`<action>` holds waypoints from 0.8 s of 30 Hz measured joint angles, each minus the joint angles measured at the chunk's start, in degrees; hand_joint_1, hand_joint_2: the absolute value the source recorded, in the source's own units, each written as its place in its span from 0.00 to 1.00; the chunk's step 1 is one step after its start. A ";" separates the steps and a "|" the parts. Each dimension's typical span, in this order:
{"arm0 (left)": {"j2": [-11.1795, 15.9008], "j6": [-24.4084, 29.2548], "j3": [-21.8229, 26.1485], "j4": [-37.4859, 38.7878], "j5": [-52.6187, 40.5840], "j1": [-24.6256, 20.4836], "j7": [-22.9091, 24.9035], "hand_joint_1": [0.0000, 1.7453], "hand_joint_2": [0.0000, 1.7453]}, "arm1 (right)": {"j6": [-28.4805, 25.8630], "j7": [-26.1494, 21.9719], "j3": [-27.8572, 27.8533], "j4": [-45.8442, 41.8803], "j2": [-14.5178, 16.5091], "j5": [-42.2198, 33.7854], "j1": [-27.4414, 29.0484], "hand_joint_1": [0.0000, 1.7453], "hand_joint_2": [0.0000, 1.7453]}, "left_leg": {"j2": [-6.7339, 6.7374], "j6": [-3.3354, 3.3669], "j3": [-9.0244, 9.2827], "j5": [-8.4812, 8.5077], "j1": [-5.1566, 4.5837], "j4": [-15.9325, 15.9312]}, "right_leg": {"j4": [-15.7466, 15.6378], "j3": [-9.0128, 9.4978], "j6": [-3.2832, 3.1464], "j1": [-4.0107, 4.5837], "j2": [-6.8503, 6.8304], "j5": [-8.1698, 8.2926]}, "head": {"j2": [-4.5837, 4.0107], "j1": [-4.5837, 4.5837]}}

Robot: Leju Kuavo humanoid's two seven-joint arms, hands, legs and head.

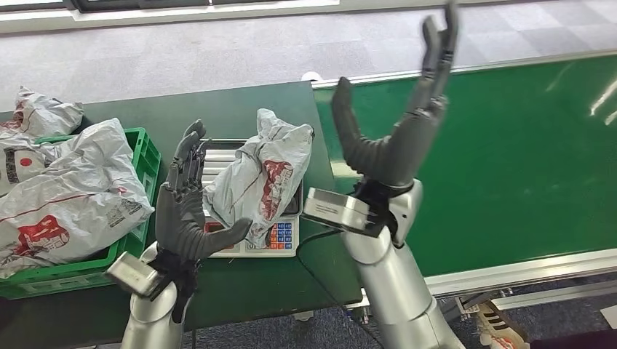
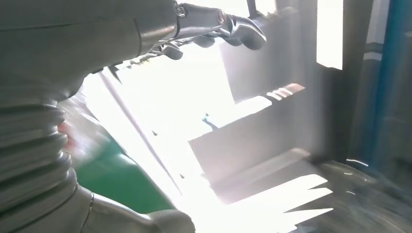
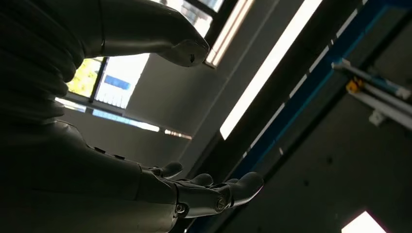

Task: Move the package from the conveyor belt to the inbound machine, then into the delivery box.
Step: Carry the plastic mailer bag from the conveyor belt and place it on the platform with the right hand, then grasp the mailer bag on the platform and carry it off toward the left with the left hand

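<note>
While both hands' fingers [image 1: 190,156] splayed, empty: package [image 1: 260,177] on scale [image 1: 285,236], long axis upright.

Both forearms are showing as smooth silver tubes, each one narrowing toward a dark wrist joint. The left robot hand [image 1: 190,211] is looking dark grey, with slim segmented fingers and a thicker thumb, and a flat silver camera box [image 1: 133,274] is sitting at its wrist. The right robot hand [image 1: 399,123] is wearing the same dark grey finish, and a similar silver box [image 1: 338,211] is sticking out beside its wrist, with a thin black cable [image 1: 309,251] looping down from it. In the wrist views, a grey ribbed cover [image 2: 29,145] is wrapping each wrist, and small screws [image 3: 180,208] are showing on the dark fingers.
</note>
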 joint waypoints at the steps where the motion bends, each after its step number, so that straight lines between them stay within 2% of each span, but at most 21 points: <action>1: -0.05 4.04 0.72 1.73 -4.01 -0.81 1.73 0.00 1.00 | 0.01 -0.85 -0.83 -5.18 0.02 -0.72 2.02 0.00 1.00 | 0.02 0.02 -0.01 -0.02 -0.02 0.00 | 0.00 0.00 0.01 -0.03 0.00 0.00 | 0.00 0.00; 5: 0.18 18.41 2.47 12.67 -19.83 -6.34 7.45 0.00 1.00 | 0.09 -3.41 -2.68 -21.50 -0.09 -4.61 8.04 0.00 1.00 | 0.07 0.07 0.00 -0.04 -0.12 0.01 | -0.01 -0.01 0.06 -0.13 0.02 0.03 | 0.00 0.00; 8: 1.18 24.52 2.55 21.69 -28.86 -10.66 11.82 0.00 1.00 | 0.19 -3.75 -2.79 -27.98 -0.37 -6.58 9.59 0.00 1.00 | 0.20 0.07 0.04 -0.01 -0.14 0.01 | -0.01 -0.01 0.08 -0.15 0.11 0.10 | 0.00 -0.01; 10: 1.77 26.10 2.55 26.34 -31.74 -12.72 13.29 0.00 1.00 | 0.22 -3.77 -2.84 -30.92 -0.60 -7.18 10.40 0.00 1.00 | 0.31 0.08 0.07 0.02 -0.14 0.01 | -0.01 -0.02 0.08 -0.15 0.18 0.14 | 0.00 -0.01; 14: 2.32 26.01 2.52 33.85 -35.54 -16.18 15.80 0.00 1.00 | 0.27 -3.75 -2.89 -33.47 -0.81 -9.29 10.97 0.00 1.00 | 0.33 0.09 0.07 0.05 -0.14 0.01 | 0.00 -0.01 0.08 -0.15 0.26 0.15 | 0.00 0.01; 18: 2.98 21.74 2.14 43.35 -42.13 -19.89 18.93 0.00 1.00 | 0.40 -3.73 -1.79 -33.62 -0.84 -12.86 10.97 0.00 1.00 | 0.33 0.11 0.05 0.06 -0.14 0.01 | 0.00 0.00 0.09 -0.15 0.27 0.15 | 0.00 0.01; 24: 3.24 17.11 1.81 52.40 -43.47 -23.00 17.30 0.00 1.00 | 0.48 -3.71 0.69 -32.08 -0.85 -15.50 10.56 0.00 1.00 | 0.27 0.11 0.05 0.06 -0.14 0.01 | 0.01 0.05 0.09 -0.16 0.25 0.14 | 0.00 0.01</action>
